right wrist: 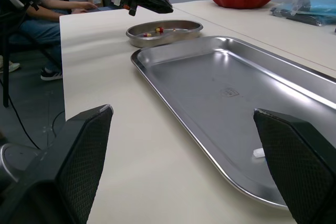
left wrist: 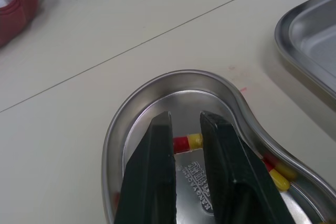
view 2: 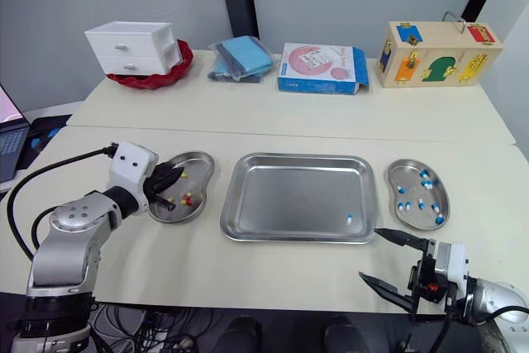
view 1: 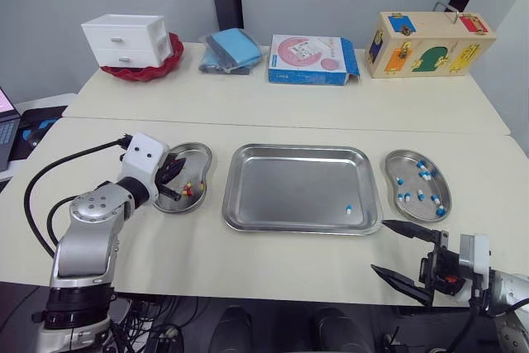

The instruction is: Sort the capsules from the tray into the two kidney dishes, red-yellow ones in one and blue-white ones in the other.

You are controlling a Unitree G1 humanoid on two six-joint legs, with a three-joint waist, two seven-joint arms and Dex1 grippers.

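My left gripper (view 1: pixel 171 178) hovers over the left kidney dish (view 1: pixel 205 157), its fingers a little apart and open. A red-yellow capsule (left wrist: pixel 187 142) lies on the dish floor just beyond the tips, and more red-yellow capsules (left wrist: pixel 278 174) lie near the rim. The steel tray (view 1: pixel 302 149) in the middle holds one blue-white capsule (view 1: pixel 348 209) near its right front corner. Several blue-white capsules (view 1: pixel 423 174) lie in the right kidney dish (view 1: pixel 386 167). By the table's front edge, right of the tray, my right gripper (view 1: pixel 380 245) stands wide open and holds nothing.
Along the back of the table stand white drawers (view 1: pixel 128 40) in a red bowl, a blue cloth bundle (view 1: pixel 231 49), a flat box (view 1: pixel 310 59) and a wooden toy box (view 1: pixel 430 43). A laptop (view 1: pixel 7 121) sits off the left edge, where a person (right wrist: pixel 47 22) is seated.
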